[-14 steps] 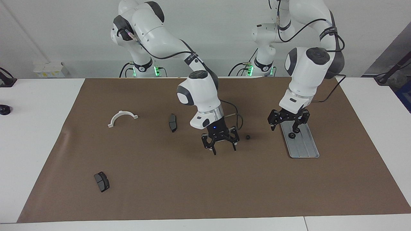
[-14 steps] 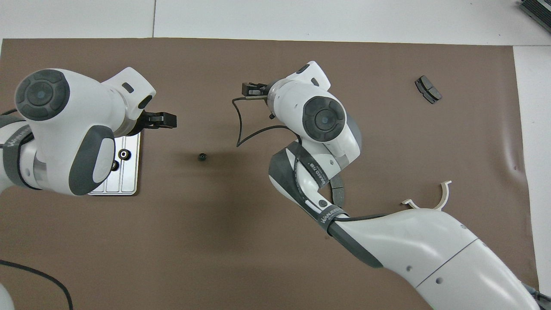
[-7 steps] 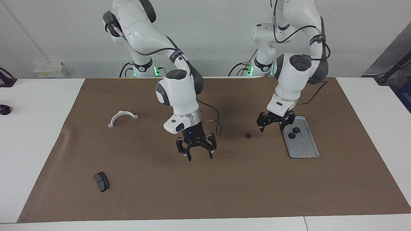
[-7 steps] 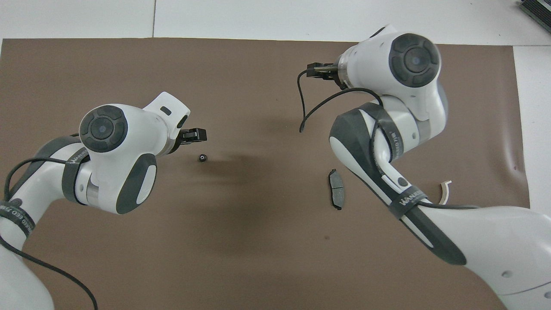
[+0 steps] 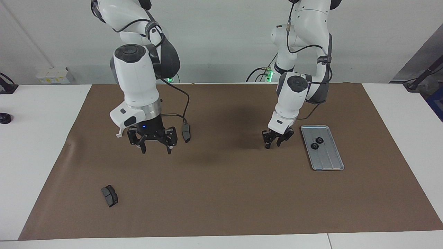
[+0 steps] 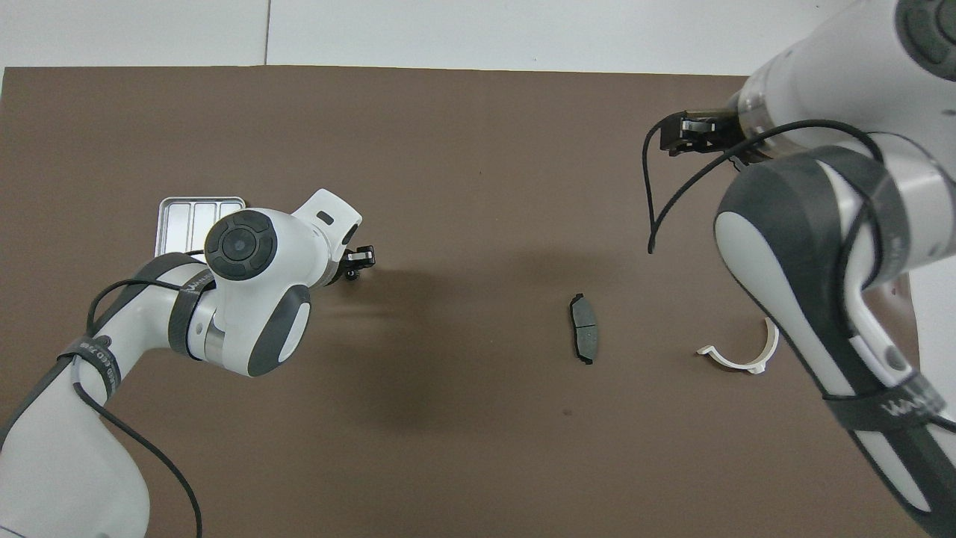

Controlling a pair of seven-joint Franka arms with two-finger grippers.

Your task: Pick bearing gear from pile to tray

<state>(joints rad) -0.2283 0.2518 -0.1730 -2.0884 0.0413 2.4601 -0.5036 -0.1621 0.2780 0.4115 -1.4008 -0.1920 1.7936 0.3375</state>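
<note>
Covering most of the white desk [image 5: 41,145] is a brown mat [image 5: 221,193], with a plain pale wall rising at the robots' end. Near the left arm's end of the mat lies the silver tray [image 5: 328,162], two black gears [image 5: 316,143] resting on it. The left pincer [image 5: 272,143] is low at the mat just beside the tray, toward the right arm's end; whether its fingers have closed on the loose gear there I cannot tell. The right pincer [image 5: 156,149] hangs above the mat with its fingers spread and nothing between them, close to a dark brake pad [image 5: 186,132] and the white half-ring bracket [image 6: 739,357]. Another brake pad [image 5: 109,195] lies farther from the robots. Lettering on the arms' bands is too small to read.
</note>
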